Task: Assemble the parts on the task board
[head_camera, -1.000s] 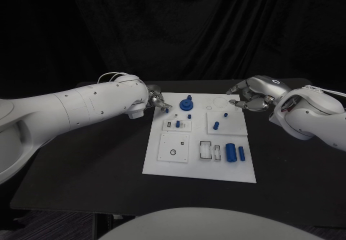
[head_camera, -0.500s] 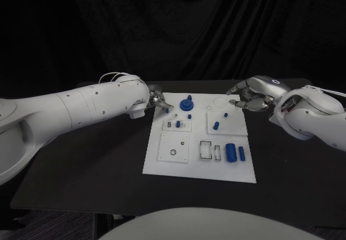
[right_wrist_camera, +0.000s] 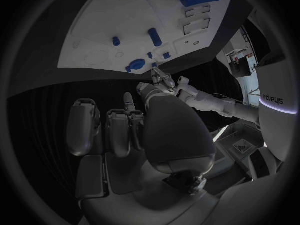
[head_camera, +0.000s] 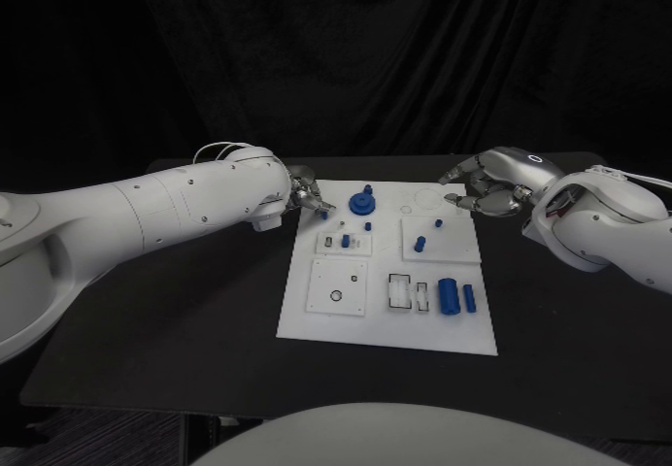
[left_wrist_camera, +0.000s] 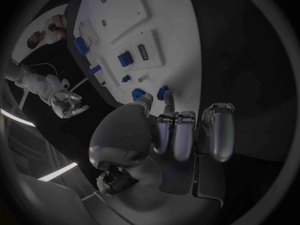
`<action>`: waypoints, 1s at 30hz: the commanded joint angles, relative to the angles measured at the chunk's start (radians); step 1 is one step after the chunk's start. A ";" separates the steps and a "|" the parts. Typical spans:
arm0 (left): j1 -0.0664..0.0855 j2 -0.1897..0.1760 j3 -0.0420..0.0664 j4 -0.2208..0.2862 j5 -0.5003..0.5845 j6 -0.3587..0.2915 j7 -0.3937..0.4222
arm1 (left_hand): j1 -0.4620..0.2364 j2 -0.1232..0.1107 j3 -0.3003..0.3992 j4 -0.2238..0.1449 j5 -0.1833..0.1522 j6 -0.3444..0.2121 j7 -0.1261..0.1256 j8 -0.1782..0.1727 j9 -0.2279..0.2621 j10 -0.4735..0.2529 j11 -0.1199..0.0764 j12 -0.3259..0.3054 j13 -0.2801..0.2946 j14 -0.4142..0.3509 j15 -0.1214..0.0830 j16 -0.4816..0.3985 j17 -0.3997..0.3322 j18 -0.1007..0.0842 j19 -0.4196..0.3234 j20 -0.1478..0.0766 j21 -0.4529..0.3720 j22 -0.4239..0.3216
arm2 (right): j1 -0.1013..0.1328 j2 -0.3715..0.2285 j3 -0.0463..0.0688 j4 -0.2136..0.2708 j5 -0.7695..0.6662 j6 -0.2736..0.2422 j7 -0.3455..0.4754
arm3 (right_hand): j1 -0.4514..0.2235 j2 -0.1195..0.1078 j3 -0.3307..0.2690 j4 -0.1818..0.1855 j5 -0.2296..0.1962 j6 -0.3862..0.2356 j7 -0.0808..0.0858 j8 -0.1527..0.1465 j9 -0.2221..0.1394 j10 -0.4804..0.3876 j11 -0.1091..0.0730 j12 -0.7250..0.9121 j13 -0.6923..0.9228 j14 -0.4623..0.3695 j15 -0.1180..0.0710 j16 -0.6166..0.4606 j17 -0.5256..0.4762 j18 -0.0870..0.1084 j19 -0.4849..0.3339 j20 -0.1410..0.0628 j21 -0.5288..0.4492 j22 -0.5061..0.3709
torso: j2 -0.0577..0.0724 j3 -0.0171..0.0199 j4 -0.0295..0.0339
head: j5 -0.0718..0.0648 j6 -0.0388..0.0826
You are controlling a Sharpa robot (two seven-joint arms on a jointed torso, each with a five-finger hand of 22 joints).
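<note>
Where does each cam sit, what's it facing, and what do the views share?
Head view: on the robot's head, looking down at the table and task board; both white arms reach in, left hand and right hand at the board's far corners.
Left wrist view: behind the left hand, facing the board's edge and a small blue part at the fingertips.
Right wrist view: behind the right hand, facing the board.
Shared: the board; the right wrist view also shows the left hand.
</note>
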 commanded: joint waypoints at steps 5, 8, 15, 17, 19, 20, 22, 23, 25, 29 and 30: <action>-0.004 0.006 0.001 -0.008 -0.003 0.013 0.020 | 0.026 0.004 0.011 -0.019 0.077 -0.006 0.000 -0.012 0.001 0.106 0.003 -0.001 0.263 0.106 0.007 0.003 0.263 0.003 -0.001 0.011 -0.008 0.154 | -0.002 -0.001 0.001 0.001 -0.001 0.005 -0.020 | 0.003 0.008 0.005 -0.001 0.002 0.009 0.001 -0.004 -0.001 0.015 0.006 -0.005 0.111 0.073 0.008 -0.003 0.105 0.011 -0.001 0.008 -0.003 0.186 | 0.000 0.0001 -0.0001 | 0.002 0.000; -0.004 0.007 0.001 -0.009 -0.003 0.015 0.020 | 0.035 0.005 0.020 -0.026 0.106 -0.006 -0.001 -0.015 0.001 0.106 0.002 -0.001 0.263 0.106 0.007 0.003 0.263 0.003 -0.002 0.010 -0.010 0.155 | -0.002 0.000 0.001 0.001 -0.001 0.005 -0.020 | 0.003 0.008 0.005 -0.001 0.002 0.009 0.001 -0.004 -0.001 0.015 0.006 -0.005 0.111 0.073 0.008 -0.003 0.105 0.011 -0.001 0.008 -0.003 0.186 | 0.000 -0.0001 -0.0001 | 0.002 0.000; -0.005 0.008 0.001 -0.010 -0.003 0.022 0.021 | 0.055 0.001 0.057 -0.043 0.168 -0.004 -0.004 -0.021 -0.001 0.106 -0.001 -0.001 0.263 0.106 0.004 0.003 0.263 0.004 -0.003 0.008 -0.014 0.156 | -0.002 0.000 0.001 0.001 -0.001 0.006 -0.020 | 0.003 0.008 0.005 -0.001 0.002 0.009 0.001 -0.004 -0.001 0.015 0.006 -0.005 0.111 0.073 0.008 -0.003 0.105 0.011 -0.001 0.008 -0.003 0.186 | 0.000 0.0004 0.0002 | 0.001 0.000; -0.005 0.007 0.001 -0.010 -0.003 0.025 0.021 | 0.058 0.000 0.063 -0.047 0.173 -0.004 -0.005 -0.022 -0.002 0.106 -0.002 -0.001 0.263 0.106 0.004 0.003 0.263 0.004 -0.003 0.008 -0.014 0.157 | -0.002 0.000 0.001 0.001 -0.001 0.007 -0.021 | 0.003 0.008 0.005 -0.001 0.002 0.009 0.001 -0.004 -0.001 0.015 0.006 -0.005 0.111 0.073 0.008 -0.003 0.105 0.011 -0.001 0.008 -0.003 0.186 | 0.000 0.0004 0.0003 | 0.002 0.000; -0.005 0.007 0.001 -0.010 -0.003 0.029 0.022 | 0.065 -0.005 0.079 -0.056 0.184 -0.003 -0.006 -0.023 -0.002 0.106 -0.003 -0.001 0.263 0.106 0.003 0.003 0.263 0.004 -0.004 0.007 -0.015 0.157 | -0.002 0.000 0.001 0.001 -0.001 0.007 -0.021 | 0.003 0.008 0.005 -0.001 0.002 0.009 0.001 -0.004 -0.001 0.015 0.006 -0.005 0.111 0.073 0.008 -0.003 0.105 0.011 -0.001 0.008 -0.003 0.186 | 0.001 0.0002 0.0004 | 0.002 0.000; -0.005 0.007 0.001 -0.010 -0.003 0.030 0.021 | 0.068 -0.006 0.085 -0.060 0.187 -0.002 -0.007 -0.024 -0.002 0.106 -0.003 -0.001 0.263 0.106 0.002 0.003 0.263 0.004 -0.004 0.006 -0.015 0.157 | -0.002 0.000 0.001 0.001 -0.001 0.007 -0.021 | 0.003 0.008 0.005 -0.001 0.002 0.009 0.001 -0.004 -0.001 0.015 0.006 -0.005 0.111 0.073 0.008 -0.003 0.105 0.011 -0.001 0.008 -0.003 0.186 | 0.001 0.0001 0.0005 | 0.002 0.000; -0.005 0.007 0.001 -0.009 -0.003 0.034 0.021 | 0.082 -0.013 0.109 -0.079 0.193 0.001 -0.009 -0.025 -0.002 0.106 -0.005 -0.001 0.263 0.106 0.001 0.003 0.263 0.004 -0.004 0.005 -0.017 0.158 | -0.002 0.000 0.001 0.000 -0.001 0.007 -0.021 | 0.003 0.008 0.005 -0.001 0.002 0.009 0.001 -0.004 -0.001 0.015 0.006 -0.005 0.111 0.073 0.008 -0.003 0.105 0.011 -0.001 0.008 -0.003 0.186 | 0.000 0.0002 0.0007 | 0.002 0.000; -0.005 0.006 0.001 -0.008 -0.003 0.037 0.021 | 0.086 -0.015 0.118 -0.084 0.194 0.001 -0.010 -0.025 -0.002 0.106 -0.006 -0.001 0.263 0.106 0.000 0.003 0.263 0.005 -0.004 0.004 -0.018 0.158 | -0.002 0.000 0.001 0.000 -0.001 0.007 -0.022 | 0.003 0.008 0.005 -0.001 0.002 0.009 0.001 -0.004 -0.001 0.015 0.006 -0.005 0.111 0.073 0.008 -0.003 0.105 0.011 -0.001 0.008 -0.003 0.186 | 0.000 0.0003 0.0008 | 0.002 0.000; -0.006 0.006 0.001 -0.007 -0.003 0.040 0.020 | 0.091 -0.019 0.134 -0.094 0.198 0.002 -0.010 -0.027 -0.003 0.106 -0.007 -0.001 0.263 0.106 -0.001 0.003 0.263 0.004 -0.004 0.003 -0.017 0.159 | -0.002 0.001 0.001 0.000 -0.001 0.007 -0.022 | 0.003 0.008 0.005 -0.001 0.002 0.009 0.001 -0.004 -0.001 0.015 0.006 -0.005 0.111 0.073 0.008 -0.003 0.105 0.011 -0.001 0.008 -0.003 0.186 | 0.000 0.0003 0.0003 | 0.003 0.000; -0.006 0.006 0.001 -0.005 -0.003 0.044 0.019 | 0.089 -0.029 0.166 -0.109 0.208 0.008 -0.011 -0.029 -0.006 0.106 -0.008 -0.001 0.263 0.106 -0.002 0.003 0.263 0.004 -0.004 0.002 -0.019 0.160 | -0.002 0.002 0.001 0.000 -0.001 0.007 -0.022 | 0.003 0.008 0.005 -0.001 0.002 0.009 0.001 -0.004 -0.001 0.015 0.006 -0.005 0.111 0.073 0.008 -0.003 0.105 0.011 -0.001 0.008 -0.003 0.186 | 0.000 0.0002 0.0002 | 0.003 0.000; -0.006 0.006 0.001 -0.005 -0.003 0.044 0.019 | 0.088 -0.032 0.172 -0.111 0.210 0.008 -0.011 -0.030 -0.006 0.106 -0.008 -0.001 0.263 0.106 -0.002 0.003 0.263 0.004 -0.004 0.002 -0.019 0.160 | -0.002 0.002 0.001 -0.001 -0.001 0.007 -0.021 | 0.003 0.008 0.005 -0.001 0.002 0.009 0.001 -0.004 -0.001 0.015 0.006 -0.005 0.111 0.073 0.008 -0.003 0.105 0.011 -0.001 0.008 -0.003 0.186 | 0.000 0.0001 0.0003 | 0.004 0.000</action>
